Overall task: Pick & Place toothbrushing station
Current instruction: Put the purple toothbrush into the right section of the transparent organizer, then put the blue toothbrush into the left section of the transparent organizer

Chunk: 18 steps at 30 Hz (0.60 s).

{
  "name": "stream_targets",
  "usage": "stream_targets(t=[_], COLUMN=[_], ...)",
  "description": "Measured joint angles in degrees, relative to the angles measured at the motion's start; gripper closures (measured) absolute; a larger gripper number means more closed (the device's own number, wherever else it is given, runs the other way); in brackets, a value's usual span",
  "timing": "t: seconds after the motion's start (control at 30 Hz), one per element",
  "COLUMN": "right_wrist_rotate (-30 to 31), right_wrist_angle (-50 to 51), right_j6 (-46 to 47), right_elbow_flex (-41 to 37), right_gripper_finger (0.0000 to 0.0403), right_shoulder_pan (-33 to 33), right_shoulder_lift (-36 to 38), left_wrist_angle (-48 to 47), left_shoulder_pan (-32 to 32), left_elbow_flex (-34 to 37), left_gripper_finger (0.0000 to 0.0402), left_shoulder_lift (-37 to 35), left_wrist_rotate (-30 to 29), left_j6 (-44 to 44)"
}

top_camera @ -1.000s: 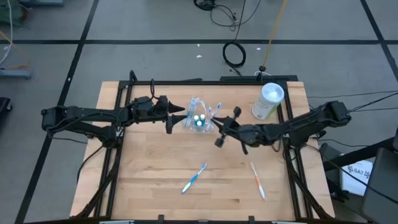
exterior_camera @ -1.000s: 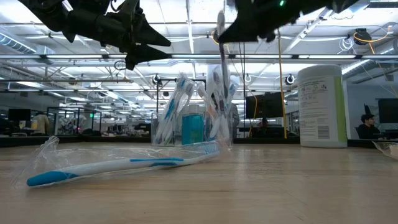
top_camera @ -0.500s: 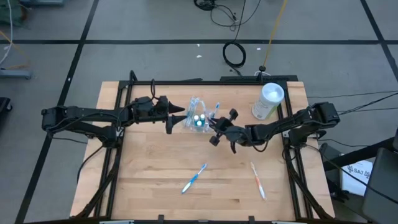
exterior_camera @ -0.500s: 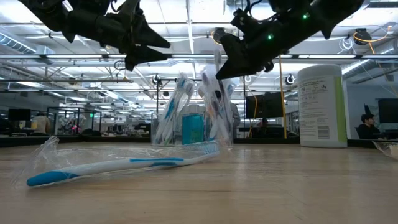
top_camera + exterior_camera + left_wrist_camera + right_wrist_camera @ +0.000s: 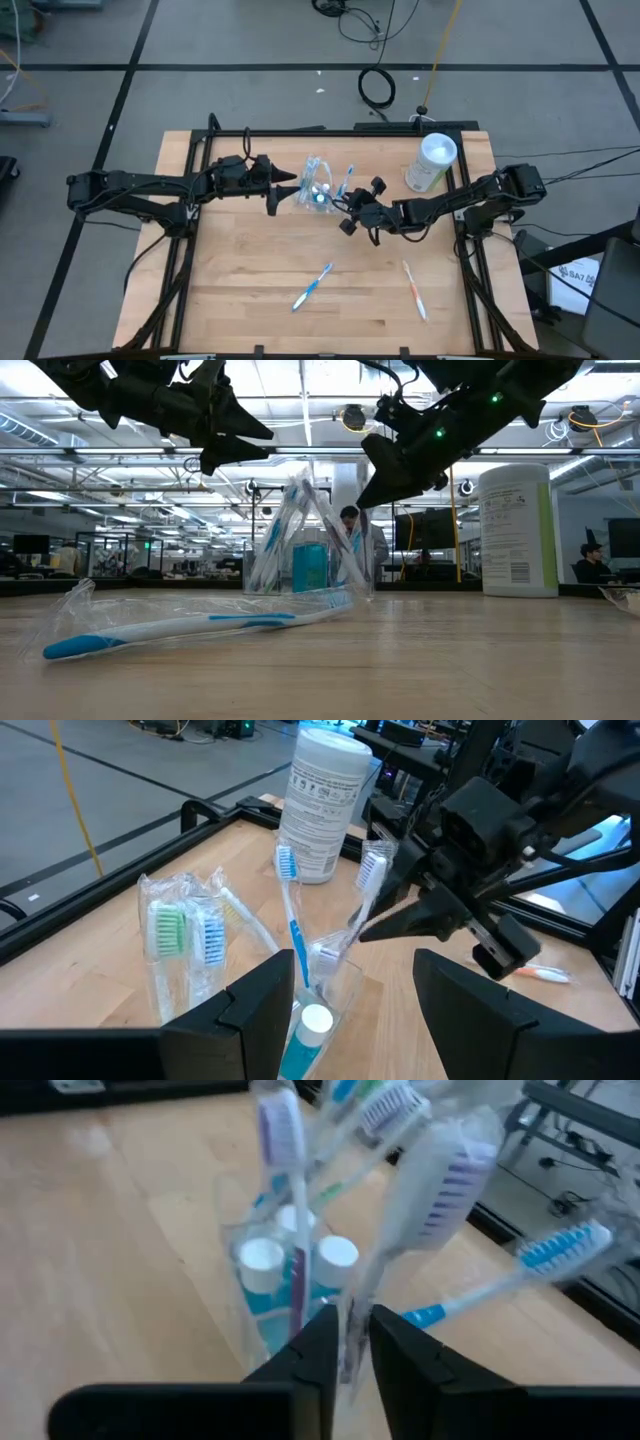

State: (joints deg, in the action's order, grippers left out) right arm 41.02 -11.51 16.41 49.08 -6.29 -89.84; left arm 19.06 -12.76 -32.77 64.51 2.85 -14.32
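Note:
The clear toothbrushing station (image 5: 318, 190) stands on the table's far middle, with small bottles of teal liquid and several toothbrushes sticking out of it; it also shows in the low view (image 5: 310, 555). My right gripper (image 5: 342, 205) is just right of it and shut on a plastic-wrapped toothbrush with purple bristles (image 5: 440, 1170). The brush's lower end is down in the station. My left gripper (image 5: 285, 192) hovers open just left of the station, and its fingers stand on either side of it in the left wrist view (image 5: 355, 1010). My right gripper pinches the wrapped toothbrush's handle (image 5: 352, 1315) between its two fingers, below the bristle head. The fingers come slanting down from the table's right and lie across the handle. The brush leans head-up over the station, with its lower end among the other brushes.
A white canister (image 5: 430, 162) stands at the far right. A blue toothbrush (image 5: 313, 287) and an orange one (image 5: 414, 290) lie on the near part of the table. A wrapped blue brush (image 5: 190, 625) lies close in the low view.
My right gripper has gone down at the station, still shut on the wrapped toothbrush. The brush stood upright above the station and has been lowered into it, now leaning among the others.

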Motion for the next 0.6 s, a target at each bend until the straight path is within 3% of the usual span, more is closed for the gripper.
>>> stream_targets(t=[0.3, 0.6], right_wrist_rotate=[-0.56, -0.59], right_wrist_angle=[-0.45, -0.3], right_j6=[-0.66, -4.6], right_elbow_flex=[0.0, 0.0], right_gripper_finger=[0.0284, 0.0273], right_shoulder_pan=[0.01, -1.47], right_shoulder_lift=[0.79, 7.41], left_wrist_angle=[-0.07, -0.06], left_shoulder_pan=[0.75, 8.48], left_elbow_flex=[0.0, 0.0], left_gripper_finger=[0.0188, 0.0188], left_shoulder_lift=[0.0, 0.0], left_wrist_rotate=[2.52, 3.65], left_j6=[-2.25, -2.37])
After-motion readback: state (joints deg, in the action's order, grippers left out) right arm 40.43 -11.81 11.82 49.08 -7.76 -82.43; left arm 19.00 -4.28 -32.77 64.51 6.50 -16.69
